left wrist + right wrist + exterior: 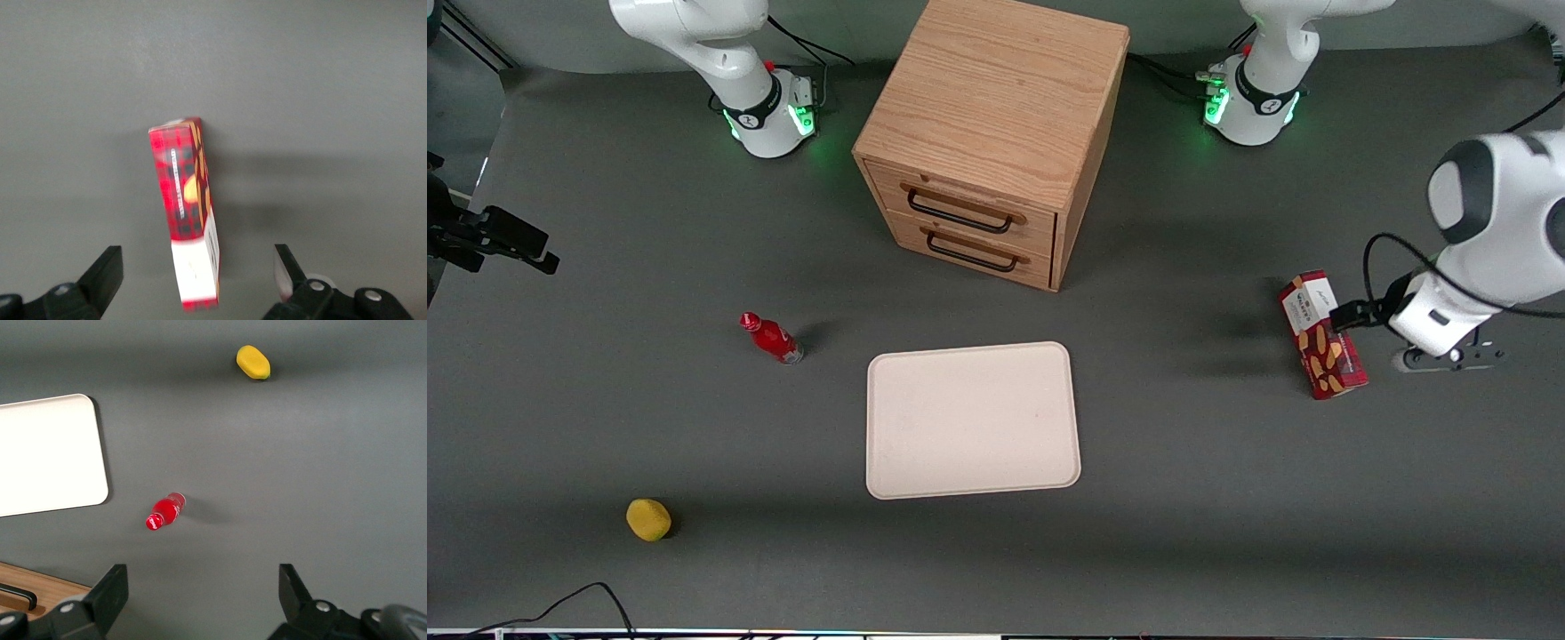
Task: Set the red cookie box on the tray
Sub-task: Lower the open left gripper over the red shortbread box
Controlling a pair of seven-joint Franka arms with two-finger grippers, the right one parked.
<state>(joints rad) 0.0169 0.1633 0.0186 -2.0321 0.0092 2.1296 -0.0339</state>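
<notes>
Wide apart, the two black fingers (pixel 103 273) of the left arm's gripper (pixel 197 277) stand either side of the long, slim dark-red cardboard cookie box (pixel 187 223), clear of it on both flanks and gripping nothing. Seen from the front, the gripper (pixel 1352 316) sits just beside the box (pixel 1320 336), which stands on the grey tabletop (pixel 1192 533) toward the working arm's end, white end panel uppermost and tan cookie pictures showing down its face. Well apart from it, near the table's middle, lies the large cream-white rectangular tray (pixel 971 420) with rounded corners and a low rim; nothing rests on it. Farther from the camera than the tray stands a light-oak two-drawer cabinet (pixel 996 133) with black handles, both drawers shut. Toward the parked arm's end stand a small red bottle (pixel 771 338) and, nearer the camera, a yellow rounded object (pixel 648 519).
</notes>
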